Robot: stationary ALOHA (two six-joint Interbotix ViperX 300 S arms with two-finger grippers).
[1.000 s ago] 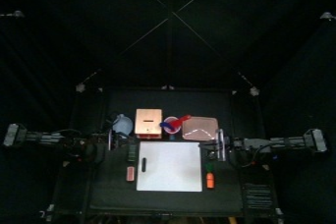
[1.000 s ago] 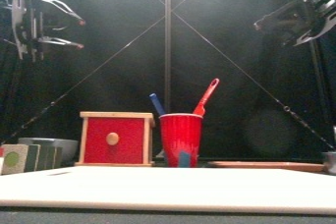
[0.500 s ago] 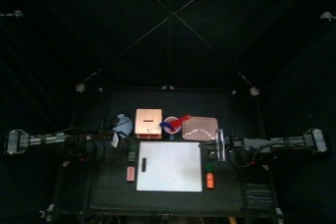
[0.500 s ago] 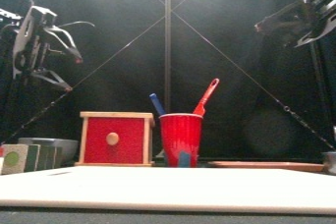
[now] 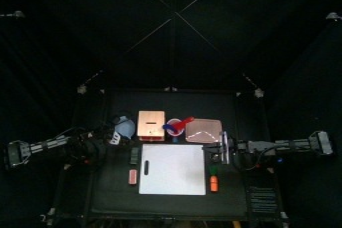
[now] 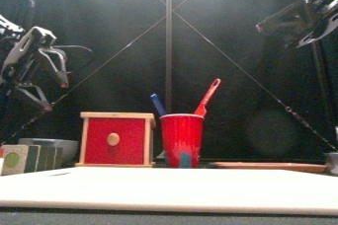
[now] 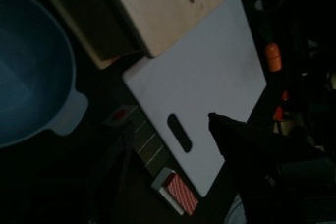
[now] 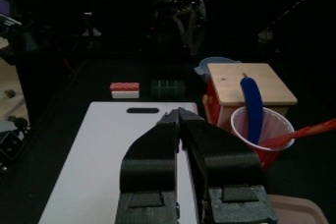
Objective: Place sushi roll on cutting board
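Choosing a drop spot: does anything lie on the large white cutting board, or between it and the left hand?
Something dark green does. The large flat white cutting board is bare, and the open left hand hangs in the air off its left side, the dark green thing between them.

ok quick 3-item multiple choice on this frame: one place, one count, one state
1. In the top view, where does the red cup stand?
A. Left of the wooden box
B. Between the wooden box and the brownish-pink square
C. Right of the brownish-pink square

2. How many utensils stick out of the red cup?
A. Four
B. One
C. Two

3. What state is the left gripper in?
A. Open, holding nothing
B. Shut on the red cup
C. Shut on the wooden box

Answers:
1. B: from above, the cup sits with the box on one side and the square on the other.
2. C: the front view shows a blue utensil and a red utensil.
3. A: it hangs above the table with its jaws spread and empty.
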